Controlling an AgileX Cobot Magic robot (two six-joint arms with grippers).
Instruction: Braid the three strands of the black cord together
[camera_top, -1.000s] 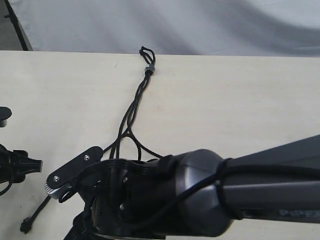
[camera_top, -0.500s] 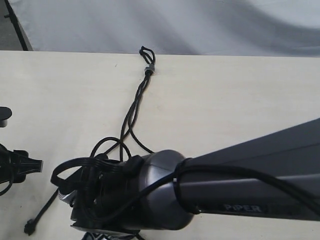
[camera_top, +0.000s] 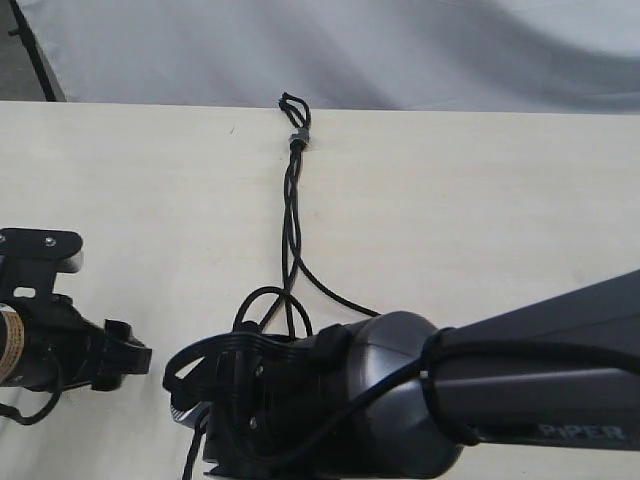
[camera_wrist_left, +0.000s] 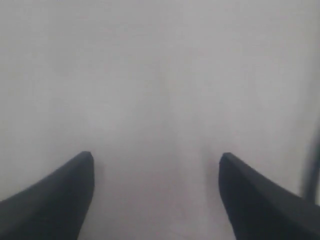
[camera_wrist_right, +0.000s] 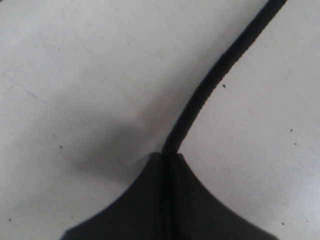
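While the pale desk (camera_top: 500, 210) carries the black cord (camera_top: 291, 205) down its middle from the far edge, the right end effector (camera_wrist_right: 167, 156) pinches one strand (camera_wrist_right: 220, 65) tight; the left end effector (camera_wrist_left: 156, 167) gapes wide, holding nothing.

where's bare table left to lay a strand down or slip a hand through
Free: the table right of the black cord, between the far edge and the right arm; also left of the cord, beyond the open left gripper. Crowded: the near middle, where the strands loop by the right gripper, shut on one strand.
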